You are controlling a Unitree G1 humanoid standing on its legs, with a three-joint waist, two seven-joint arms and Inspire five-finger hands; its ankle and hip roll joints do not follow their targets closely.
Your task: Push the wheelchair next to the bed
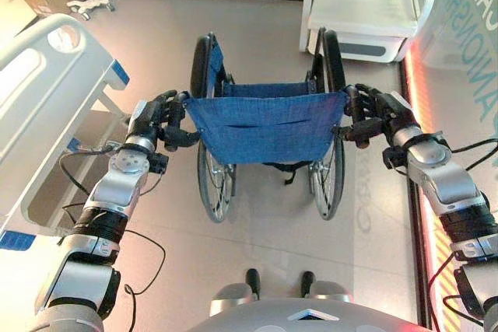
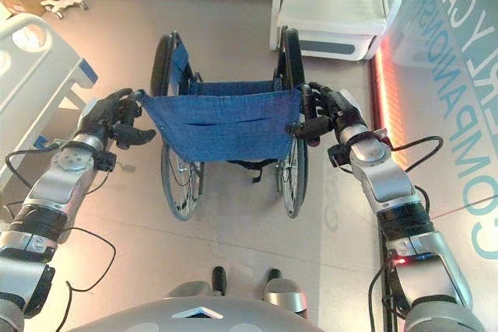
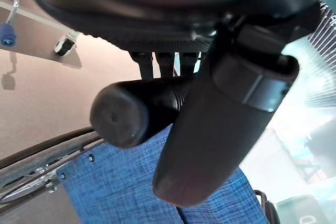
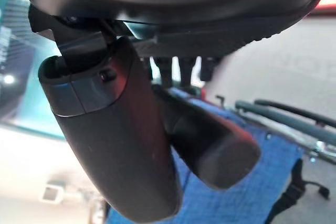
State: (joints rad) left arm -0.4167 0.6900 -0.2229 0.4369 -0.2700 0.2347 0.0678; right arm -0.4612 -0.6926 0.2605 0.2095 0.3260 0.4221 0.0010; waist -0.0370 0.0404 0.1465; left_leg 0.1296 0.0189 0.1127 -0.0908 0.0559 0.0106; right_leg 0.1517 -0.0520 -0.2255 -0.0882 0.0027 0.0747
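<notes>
**Both hands at the wheelchair grips**

Wheelchair (image 1: 264, 126) stands mid-frame on the floor (image 1: 264, 270), blue back facing the camera. Left hand (image 1: 156, 120) is open round the left push handle (image 3: 134, 109); right hand (image 1: 377, 114) is open round the right push handle (image 4: 210, 145). Bed (image 1: 47, 99) at frame left, seemingly just clear of the wheel. White cabinet (image 1: 366, 5) upper right.

floor (image 1: 264, 239) | wheelchair (image 1: 264, 126) centre | bed (image 1: 47, 99) left | white cabinet (image 1: 366, 5) beyond
</notes>
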